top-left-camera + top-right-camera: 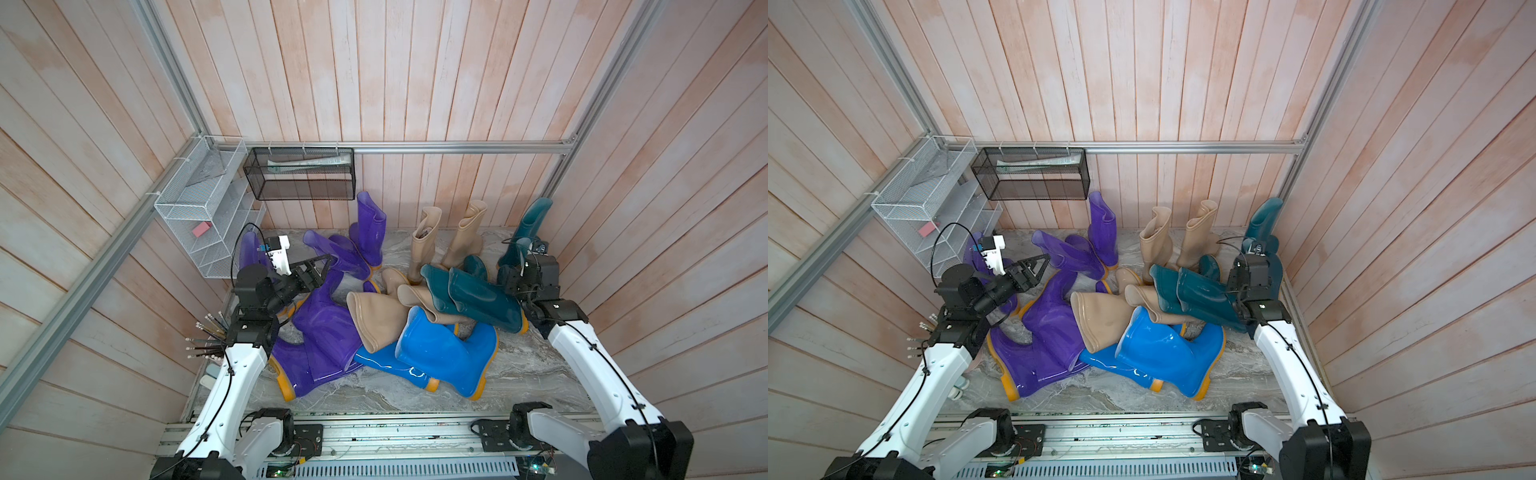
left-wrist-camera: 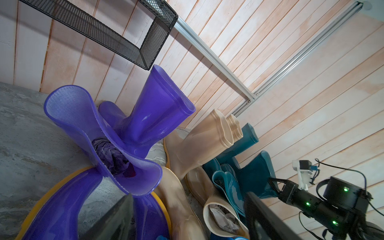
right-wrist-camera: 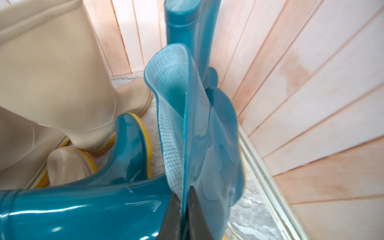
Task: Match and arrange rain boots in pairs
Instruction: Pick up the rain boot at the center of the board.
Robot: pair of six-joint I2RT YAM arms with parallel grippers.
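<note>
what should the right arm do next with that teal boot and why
Probably lift it: the right gripper is shut on a teal boot by its rim, and an upright teal boot stands close by, so standing it alongside would pair them.

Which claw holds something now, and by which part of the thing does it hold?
The right claw is shut on a teal boot, pinching the wall of its shaft at the top rim. The left claw is open and holds nothing.
</note>
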